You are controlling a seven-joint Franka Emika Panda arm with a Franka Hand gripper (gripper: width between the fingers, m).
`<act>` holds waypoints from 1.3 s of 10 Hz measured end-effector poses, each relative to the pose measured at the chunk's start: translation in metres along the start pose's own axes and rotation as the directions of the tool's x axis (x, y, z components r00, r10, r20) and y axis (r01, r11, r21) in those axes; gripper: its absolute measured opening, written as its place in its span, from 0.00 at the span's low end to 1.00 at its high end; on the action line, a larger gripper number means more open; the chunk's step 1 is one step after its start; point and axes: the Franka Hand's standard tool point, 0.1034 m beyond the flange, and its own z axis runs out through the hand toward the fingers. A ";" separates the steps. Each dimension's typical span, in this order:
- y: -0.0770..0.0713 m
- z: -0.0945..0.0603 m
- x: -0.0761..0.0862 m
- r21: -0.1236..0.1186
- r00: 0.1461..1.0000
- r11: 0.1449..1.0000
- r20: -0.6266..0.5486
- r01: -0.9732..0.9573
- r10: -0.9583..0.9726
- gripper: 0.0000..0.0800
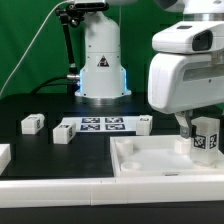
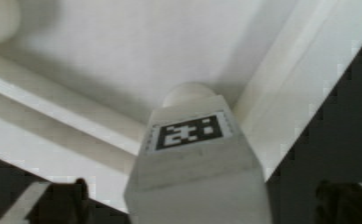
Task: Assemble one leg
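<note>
Leg (image 1: 205, 136), stubby white block w/ b&w tag, upright in tray under open gripper (image 1: 197, 128).

The exterior view looks low across the table (image 1: 40, 100) toward the arm's base (image 1: 101, 75) — the wrist view peers closely down; both share the leg (image 1: 206, 136) in the tray (image 1: 150, 160).

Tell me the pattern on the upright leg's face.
A square black-and-white marker tag on the white leg; clearest in the wrist view.
</note>
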 end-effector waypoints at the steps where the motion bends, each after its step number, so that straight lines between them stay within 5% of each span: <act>1: 0.000 0.000 0.000 0.000 1.000 1.000 0.000 -0.001 0.001 0.53; 2: 0.000 0.000 0.000 0.000 1.000 1.000 0.000 -0.001 0.001 0.53; 3: 0.000 0.000 0.000 0.000 1.000 1.000 0.000 -0.002 0.002 0.36; 6: 0.000 0.000 0.000 0.004 0.997 0.997 -0.001 -0.075 0.075 0.36; 7: 0.000 0.000 0.000 0.010 0.973 0.973 -0.002 -0.229 0.229 0.36; 10: 0.001 0.001 0.000 0.021 0.836 0.836 0.004 -0.548 0.548 0.36; 13: 0.004 0.002 0.000 0.042 0.576 0.575 0.015 -0.817 0.817 0.36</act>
